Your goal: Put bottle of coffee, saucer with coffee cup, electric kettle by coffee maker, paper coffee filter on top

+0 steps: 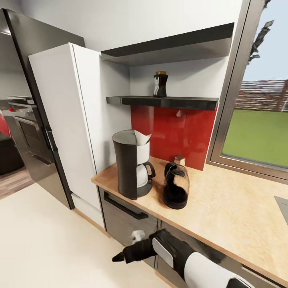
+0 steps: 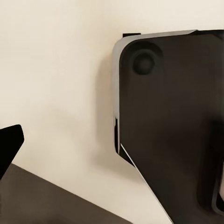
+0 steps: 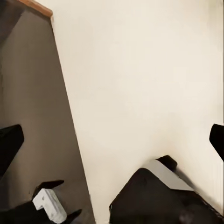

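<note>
The coffee maker, capped by a white paper filter, is seen mid-frame on the countertop, kettle beside it; the coffee bottle is shelved above.

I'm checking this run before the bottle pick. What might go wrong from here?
The bottle of coffee stands high on the kitchen shelf, close under the upper shelf, so a reaching claw may knock it over. The electric kettle and coffee maker stand right below, and its paper coffee filter looks loose.
</note>
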Controlling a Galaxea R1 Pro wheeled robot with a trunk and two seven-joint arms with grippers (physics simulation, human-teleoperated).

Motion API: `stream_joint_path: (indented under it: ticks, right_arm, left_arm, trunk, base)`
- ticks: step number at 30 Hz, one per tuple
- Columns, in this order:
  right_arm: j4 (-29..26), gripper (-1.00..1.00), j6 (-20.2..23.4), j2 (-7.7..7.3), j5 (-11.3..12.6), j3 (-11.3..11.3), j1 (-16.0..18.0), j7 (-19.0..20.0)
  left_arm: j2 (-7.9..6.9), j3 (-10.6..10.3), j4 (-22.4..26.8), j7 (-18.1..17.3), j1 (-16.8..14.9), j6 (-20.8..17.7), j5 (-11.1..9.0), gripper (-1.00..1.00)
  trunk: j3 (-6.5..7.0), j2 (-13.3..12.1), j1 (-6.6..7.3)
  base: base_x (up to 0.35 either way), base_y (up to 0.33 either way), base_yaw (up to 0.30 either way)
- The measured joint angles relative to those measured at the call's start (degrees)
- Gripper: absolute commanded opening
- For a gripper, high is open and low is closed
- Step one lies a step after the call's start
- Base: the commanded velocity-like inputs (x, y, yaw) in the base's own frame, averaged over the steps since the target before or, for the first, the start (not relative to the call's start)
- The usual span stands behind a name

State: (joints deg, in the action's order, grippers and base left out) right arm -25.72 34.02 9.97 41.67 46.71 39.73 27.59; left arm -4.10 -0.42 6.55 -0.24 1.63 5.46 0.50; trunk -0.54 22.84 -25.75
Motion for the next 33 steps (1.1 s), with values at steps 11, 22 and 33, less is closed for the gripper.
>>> stream_joint_path:
  ticks: [11, 22, 33]
  right_arm:
    - [24.12, 1.00, -24.12, -1.75, -0.96, 0.12, -14.77, -12.62]
    - [24.02, 1.00, -32.34, -2.39, 9.36, -0.30, -23.46, -24.79]
    - [24.03, 1.00, -32.06, -3.23, 10.18, 0.28, -23.60, -24.86]
  left_arm:
    - [0.78, -0.14, 1.01, -0.06, -0.08, 0.13, 0.20, 1.00]
    - [0.86, 0.12, 0.77, 0.00, -0.07, 5.77, 0.13, 1.00]
    - [0.71, -0.53, -2.82, 0.61, 3.57, 4.65, 0.54, 1.00]
  trunk:
    - [0.00, 0.01, 0.00]
    - [0.01, 0.01, 0.00]
    - [0.01, 0.01, 0.00]
  base:
    - [0.000, 0.000, 0.000]
    - [0.000, 0.000, 0.000]
    - [0.000, 0.000, 0.000]
